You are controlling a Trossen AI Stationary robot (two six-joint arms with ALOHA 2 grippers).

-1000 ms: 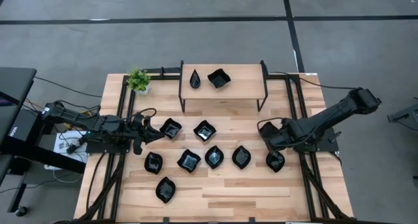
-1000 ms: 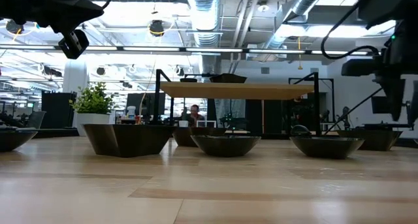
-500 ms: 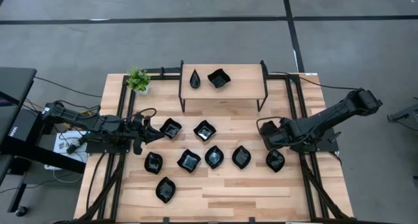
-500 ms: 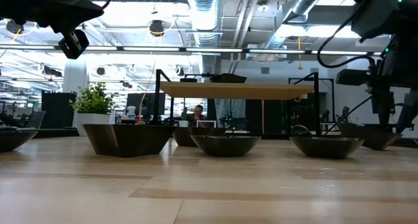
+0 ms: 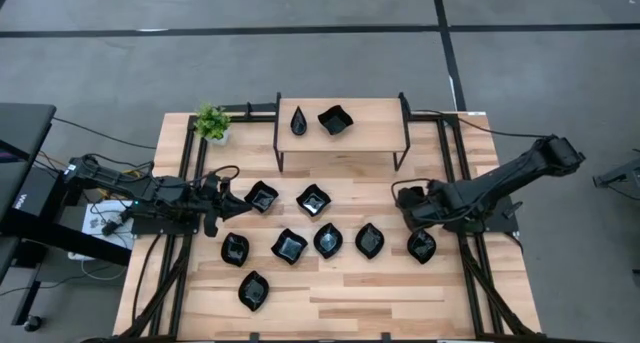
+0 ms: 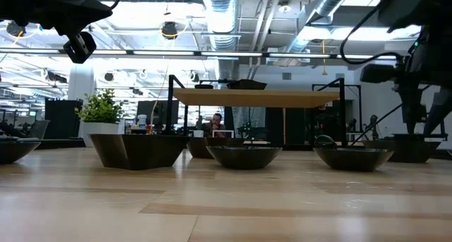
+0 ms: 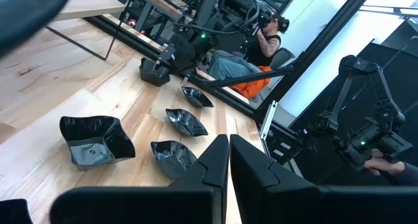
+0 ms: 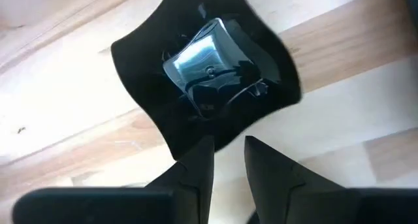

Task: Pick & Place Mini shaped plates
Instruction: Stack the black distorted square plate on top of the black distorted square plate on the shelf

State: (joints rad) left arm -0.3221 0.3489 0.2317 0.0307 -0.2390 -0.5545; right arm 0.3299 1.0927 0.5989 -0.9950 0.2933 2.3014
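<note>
Right tool (image 5: 412,226) is hanging just above the dish (image 5: 421,246) nearest the table's (image 5: 400,293) right edge, fingers slightly apart, gripping nothing. Left tool (image 5: 228,211) is waiting near the left edge, fingers together. Two dishes are sitting on the shelf (image 5: 375,133).

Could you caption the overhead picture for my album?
Two robot arms flank nine glossy black mini plates on a wooden table.

Wooden table (image 5: 340,293) bears black plates (image 5: 328,240) (nine); shelf (image 5: 365,133) two.
</note>
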